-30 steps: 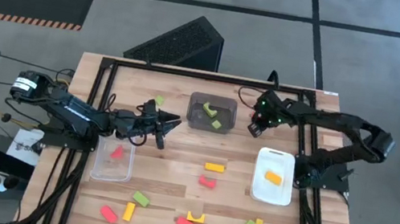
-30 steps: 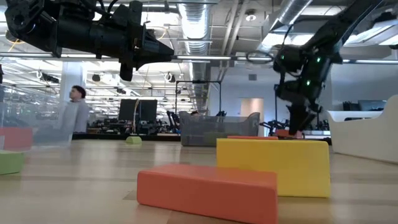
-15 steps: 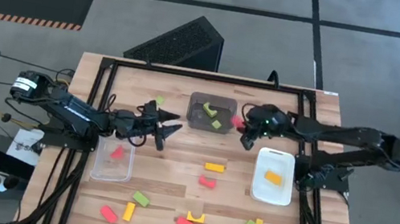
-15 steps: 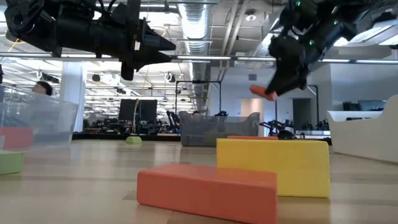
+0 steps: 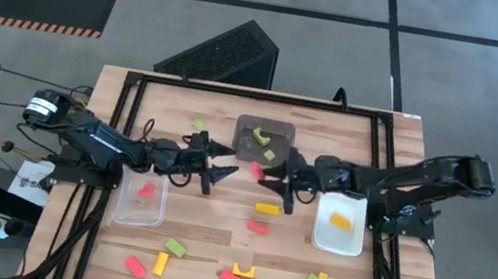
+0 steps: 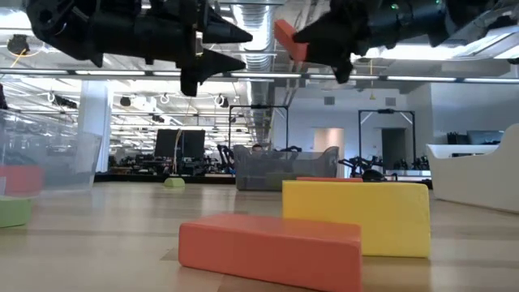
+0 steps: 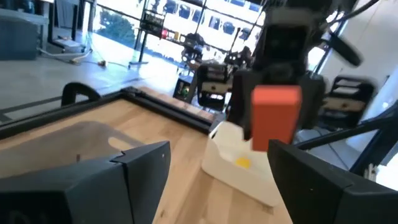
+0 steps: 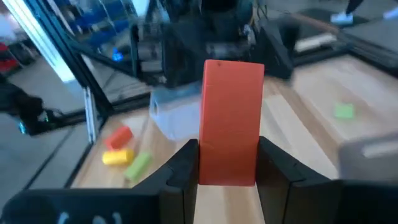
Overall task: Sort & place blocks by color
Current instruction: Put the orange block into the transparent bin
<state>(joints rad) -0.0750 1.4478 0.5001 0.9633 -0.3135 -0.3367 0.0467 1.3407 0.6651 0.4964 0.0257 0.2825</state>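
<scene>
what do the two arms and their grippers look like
Both arms are dark, near-black, jointed tubes with loose black cables along them. The left arm has a white round label at its elbow. The left gripper and right gripper each end in two tapering, pointed black fingers.

No text or labels seem readable in any view.

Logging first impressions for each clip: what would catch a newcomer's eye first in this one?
The two arms meeting nose to nose above the middle of the table: the right gripper holds a red block out toward the left gripper, whose jaws stand open just short of it. Around them sit the dark grey bin, the clear bin and the white bin, with loose red, yellow and green blocks strewn along the near edge.
</scene>
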